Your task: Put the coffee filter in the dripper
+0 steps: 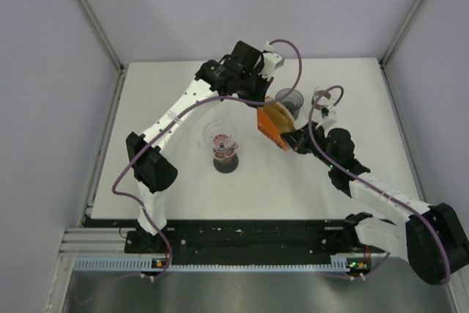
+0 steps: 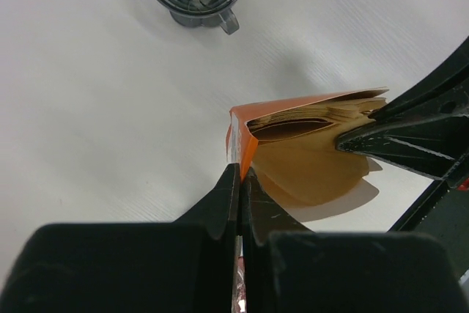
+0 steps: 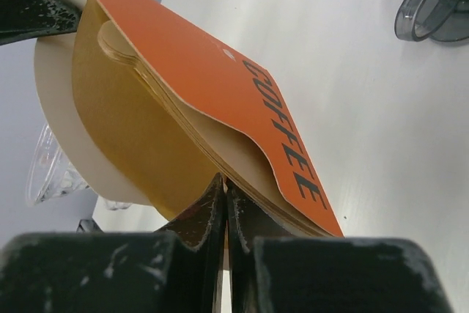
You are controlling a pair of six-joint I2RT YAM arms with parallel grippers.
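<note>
White table (image 1: 168, 196) seen beneath both arms. Orange filter pack (image 3: 242, 93), marked COFFEE, held tilted above table, mouth open. Left of pack in top view, well apart, clear cone (image 1: 224, 144) stood on dark base. Beyond pack, near it, grey dripper (image 1: 289, 98) stood upright on table. Pack's orange corner clamped by left gripper (image 2: 239, 177), jaws pressed together. Edge of brown coffee filter (image 3: 132, 130), protruding from pack's mouth, pinched by right gripper (image 3: 223, 185), jaws fully closed. Filter not yet drawn from pack, apart from dripper.
</note>
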